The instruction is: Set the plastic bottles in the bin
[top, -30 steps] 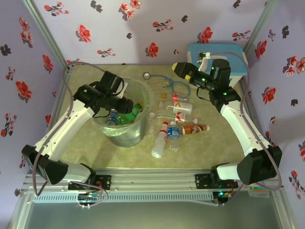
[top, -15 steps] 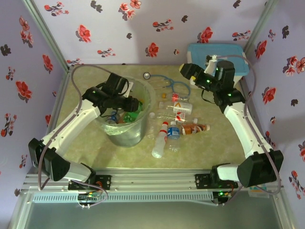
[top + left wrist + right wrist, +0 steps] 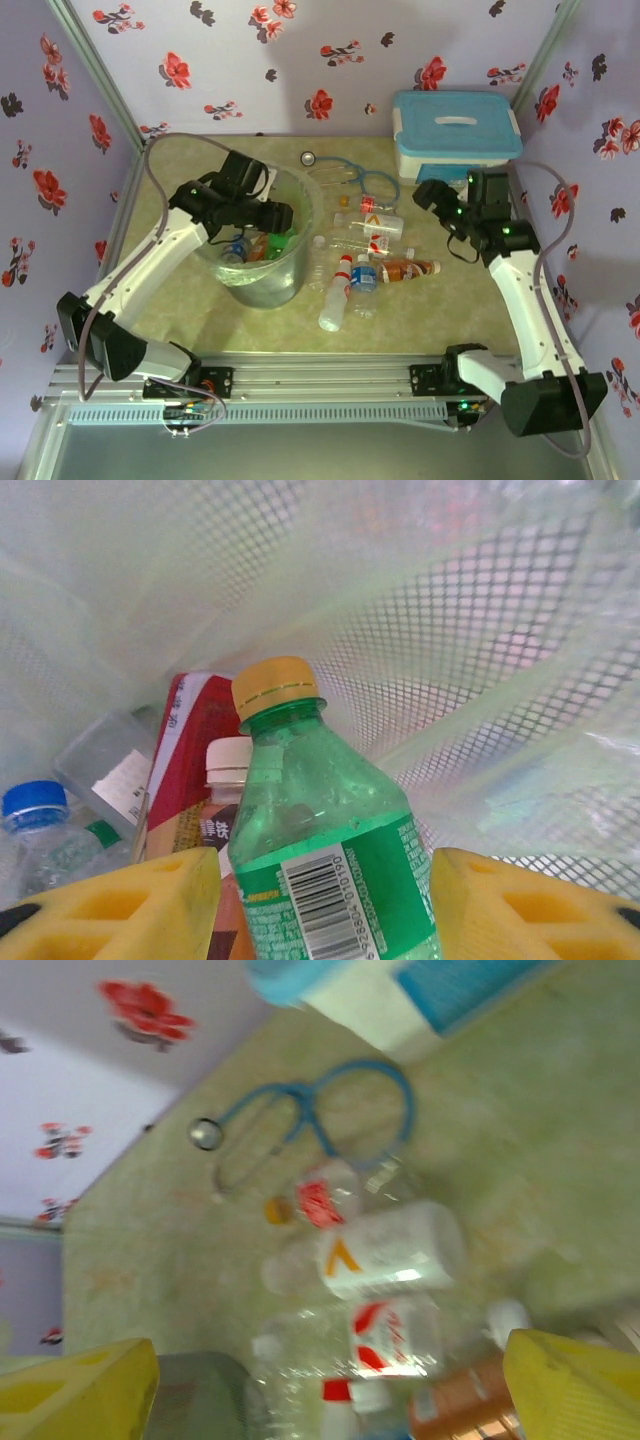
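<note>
Green bottle (image 3: 330, 870) between left jaws

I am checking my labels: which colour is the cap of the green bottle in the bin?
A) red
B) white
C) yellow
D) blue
C: in the left wrist view, the green bottle inside the bin has a yellow cap.

Greenish mottled table (image 3: 440, 310). Bin (image 3: 270, 285) stands on it, left of centre. Loose bottles (image 3: 365, 255) lie clustered just right of bin. Blue stethoscope (image 3: 365, 180) behind bin, to right. Blue-lidded white box (image 3: 455, 125) well right of bin, at back.
</note>
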`<action>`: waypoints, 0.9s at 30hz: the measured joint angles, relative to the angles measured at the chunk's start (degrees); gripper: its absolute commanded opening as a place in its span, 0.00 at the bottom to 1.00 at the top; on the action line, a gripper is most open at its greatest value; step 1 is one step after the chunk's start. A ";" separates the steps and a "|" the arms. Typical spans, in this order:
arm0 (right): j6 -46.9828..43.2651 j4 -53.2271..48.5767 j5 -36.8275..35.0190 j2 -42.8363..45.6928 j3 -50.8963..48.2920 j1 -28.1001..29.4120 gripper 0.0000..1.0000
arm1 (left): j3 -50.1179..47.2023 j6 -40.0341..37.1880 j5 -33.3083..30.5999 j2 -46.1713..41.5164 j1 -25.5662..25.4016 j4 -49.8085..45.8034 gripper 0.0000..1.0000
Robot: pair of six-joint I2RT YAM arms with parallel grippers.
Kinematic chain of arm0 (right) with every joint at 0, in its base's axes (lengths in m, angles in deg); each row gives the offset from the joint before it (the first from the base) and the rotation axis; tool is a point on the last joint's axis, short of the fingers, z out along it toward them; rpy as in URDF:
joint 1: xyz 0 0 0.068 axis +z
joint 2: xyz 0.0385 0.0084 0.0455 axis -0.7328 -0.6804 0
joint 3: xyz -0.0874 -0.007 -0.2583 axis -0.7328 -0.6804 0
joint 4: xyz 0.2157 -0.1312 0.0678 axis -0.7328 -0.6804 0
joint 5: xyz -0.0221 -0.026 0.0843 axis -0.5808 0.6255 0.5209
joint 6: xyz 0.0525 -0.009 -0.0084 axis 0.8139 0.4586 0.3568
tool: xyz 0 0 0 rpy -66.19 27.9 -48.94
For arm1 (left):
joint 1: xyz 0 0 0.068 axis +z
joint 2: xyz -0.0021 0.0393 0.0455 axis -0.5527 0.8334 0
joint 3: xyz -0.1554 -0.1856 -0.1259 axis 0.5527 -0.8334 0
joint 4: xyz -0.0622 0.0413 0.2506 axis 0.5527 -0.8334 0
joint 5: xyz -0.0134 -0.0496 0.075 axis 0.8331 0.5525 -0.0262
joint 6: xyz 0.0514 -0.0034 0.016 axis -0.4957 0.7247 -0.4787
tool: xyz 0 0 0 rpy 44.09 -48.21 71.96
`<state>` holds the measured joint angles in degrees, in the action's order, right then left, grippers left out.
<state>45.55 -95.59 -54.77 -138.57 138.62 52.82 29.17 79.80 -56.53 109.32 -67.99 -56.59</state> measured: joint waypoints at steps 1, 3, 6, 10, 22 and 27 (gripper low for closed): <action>1.60 -1.20 -0.68 0.98 -2.01 -0.79 0.84 | 0.59 -0.22 -0.46 -0.39 0.00 -0.66 0.62; 4.42 -2.84 -1.55 2.51 -5.77 -2.40 0.81 | 1.68 -0.70 -1.51 -1.31 0.07 -1.84 0.65; 8.92 -3.72 -1.62 4.74 -12.07 -4.76 0.75 | 3.45 -1.36 -3.02 -2.80 0.22 -3.39 0.70; 14.58 -3.08 -1.57 6.80 -19.65 -6.51 0.64 | 4.66 -2.34 -4.70 -4.90 0.50 -4.37 0.74; 22.43 4.33 -1.25 -0.83 -25.64 -7.58 0.66 | 4.83 -2.64 -6.01 -5.77 0.85 -4.28 0.78; 23.30 7.45 -1.09 -4.22 -25.66 -7.58 0.70 | 4.83 -2.82 -6.27 -5.77 1.46 -3.91 0.78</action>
<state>68.85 -88.14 -55.86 -142.78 112.96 45.23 34.00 76.98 -62.80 103.55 -66.52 -60.51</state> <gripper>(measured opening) 0.687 0.779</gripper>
